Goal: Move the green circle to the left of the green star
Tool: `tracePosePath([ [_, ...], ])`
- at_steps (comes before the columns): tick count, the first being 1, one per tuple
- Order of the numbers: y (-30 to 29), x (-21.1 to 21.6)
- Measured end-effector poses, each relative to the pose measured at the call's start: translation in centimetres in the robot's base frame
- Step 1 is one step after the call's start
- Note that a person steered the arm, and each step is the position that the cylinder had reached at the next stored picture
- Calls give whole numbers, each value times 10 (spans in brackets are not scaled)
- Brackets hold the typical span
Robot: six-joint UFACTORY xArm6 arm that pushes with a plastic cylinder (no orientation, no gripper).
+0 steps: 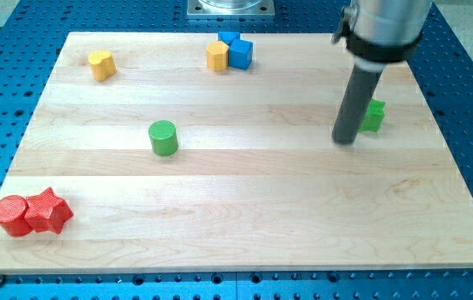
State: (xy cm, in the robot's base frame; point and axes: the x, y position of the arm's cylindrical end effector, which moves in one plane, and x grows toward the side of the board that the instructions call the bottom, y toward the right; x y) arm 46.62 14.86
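Note:
The green circle (pixel 163 137) stands on the wooden board (pixel 244 208) left of the middle. The green star (pixel 374 116) is at the view's right, partly hidden behind the dark rod. My tip (pixel 345 139) rests on the board just left of and slightly below the green star, close to it; contact cannot be told. The green circle is far to the left of my tip.
A yellow block (pixel 101 63) sits at the top left. A yellow block (pixel 217 57) touches a blue block (pixel 236 50) at the top middle. A red circle (pixel 11 216) and a red star (pixel 48 211) touch at the bottom left.

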Motion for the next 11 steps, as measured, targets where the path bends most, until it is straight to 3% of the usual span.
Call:
tracePosePath([
  [1,-82,32],
  [3,-283,23],
  [4,-311,-5],
  [6,-140,-32],
  [7,-176,-11],
  [8,-129,16],
  [10,-54,-47],
  [11,-101,-49],
])
